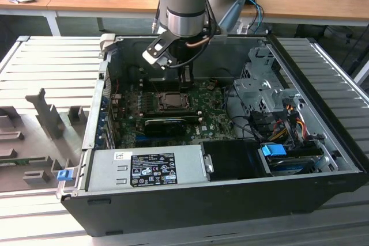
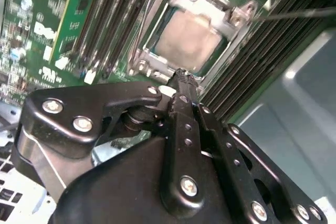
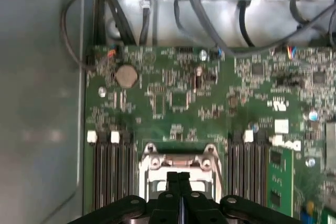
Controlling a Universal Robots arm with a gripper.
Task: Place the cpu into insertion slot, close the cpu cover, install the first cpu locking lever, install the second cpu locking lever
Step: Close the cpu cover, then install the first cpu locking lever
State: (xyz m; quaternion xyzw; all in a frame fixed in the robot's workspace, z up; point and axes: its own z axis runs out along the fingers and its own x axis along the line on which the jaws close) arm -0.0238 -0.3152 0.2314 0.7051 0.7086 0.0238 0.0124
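Jaws pressed together with nothing pinched that I can see, their tips poised right at the edge of the cpu cover [image 2: 232, 20]. Just past the tips the cpu [image 2: 190, 38] lies flat in the insertion slot [image 1: 159, 102], the cover's frame down around it. A thin metal rod [image 2: 294, 14] runs off beyond the cover. Memory slots [image 3: 110, 177] flank the jaws on both sides.

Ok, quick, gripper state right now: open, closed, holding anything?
Gripper: closed, nothing visible in it, tip close by the chip.
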